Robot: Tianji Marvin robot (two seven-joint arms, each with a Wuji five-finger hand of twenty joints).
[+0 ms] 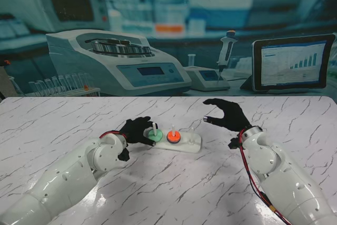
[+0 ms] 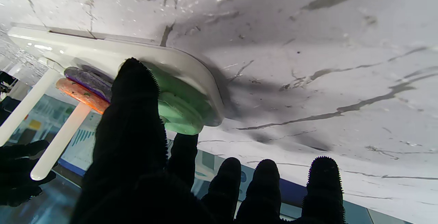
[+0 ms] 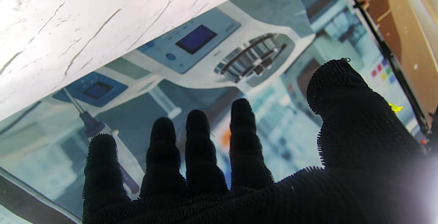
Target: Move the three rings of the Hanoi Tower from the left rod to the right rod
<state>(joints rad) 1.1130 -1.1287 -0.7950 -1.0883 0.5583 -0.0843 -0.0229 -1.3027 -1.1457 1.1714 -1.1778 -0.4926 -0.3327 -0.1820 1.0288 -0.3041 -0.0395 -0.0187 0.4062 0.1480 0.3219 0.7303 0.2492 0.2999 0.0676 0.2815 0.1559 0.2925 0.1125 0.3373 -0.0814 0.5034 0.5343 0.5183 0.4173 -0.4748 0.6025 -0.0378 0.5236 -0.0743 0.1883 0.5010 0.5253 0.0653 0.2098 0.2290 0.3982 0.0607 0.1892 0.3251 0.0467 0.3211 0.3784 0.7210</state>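
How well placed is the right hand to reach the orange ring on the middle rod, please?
Probably well: the right hand hovers open beside the base's right end, and the orange ring shows uncovered, the left hand being at the green ring.

Green ring (image 1: 154, 136) left rod, orange ring (image 1: 173, 137) apparently middle

This is a staged robot test bench dressed to look like a laboratory. A white marble-patterned surface (image 1: 168, 183) ends at a flat printed backdrop (image 1: 158, 3) showing lab equipment: a centrifuge (image 1: 116, 59) with a blue display, a rack of test tubes (image 1: 58, 85), a pipette (image 1: 226, 48) on a small stand, and a tablet (image 1: 292, 62) displaying a bar chart. Blurred shelves and instruments fill the rest of the picture behind them.
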